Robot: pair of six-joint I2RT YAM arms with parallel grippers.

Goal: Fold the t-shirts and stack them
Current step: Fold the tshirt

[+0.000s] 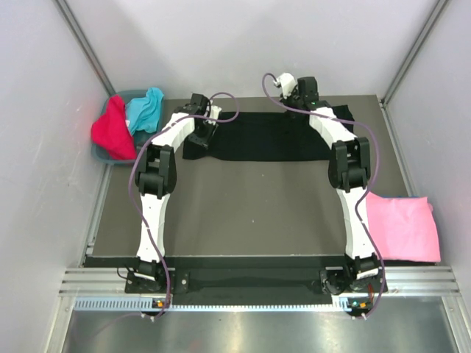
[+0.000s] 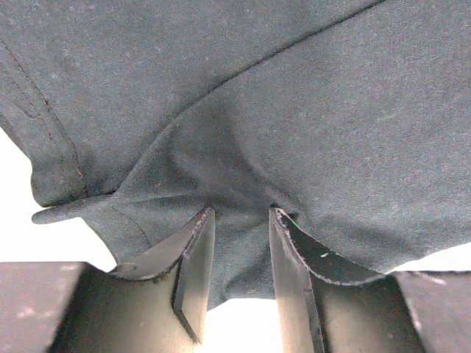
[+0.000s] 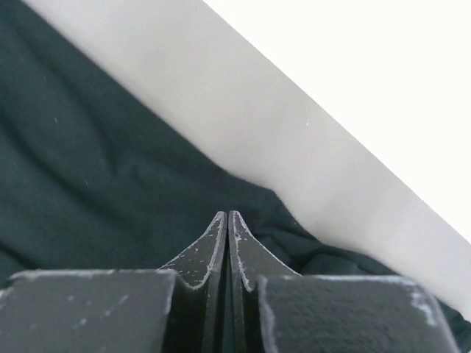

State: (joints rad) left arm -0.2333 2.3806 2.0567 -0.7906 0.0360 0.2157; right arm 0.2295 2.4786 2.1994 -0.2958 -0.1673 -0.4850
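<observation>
The black t-shirt lies folded into a long strip along the table's far side. My left gripper is down on its left end. In the left wrist view the jaws stand partly apart, the left gripper presses into the black t-shirt, and a ridge of cloth with the hem edge lies between them. My right gripper is at the strip's far edge, a little right of its middle. In the right wrist view the right gripper is shut, with nothing seen between its jaws, over the black t-shirt. The pink t-shirt lies folded at the right edge.
A grey bin at the far left holds a red t-shirt and a turquoise t-shirt. White walls enclose the table on three sides. The right arm's cable loops above the strip.
</observation>
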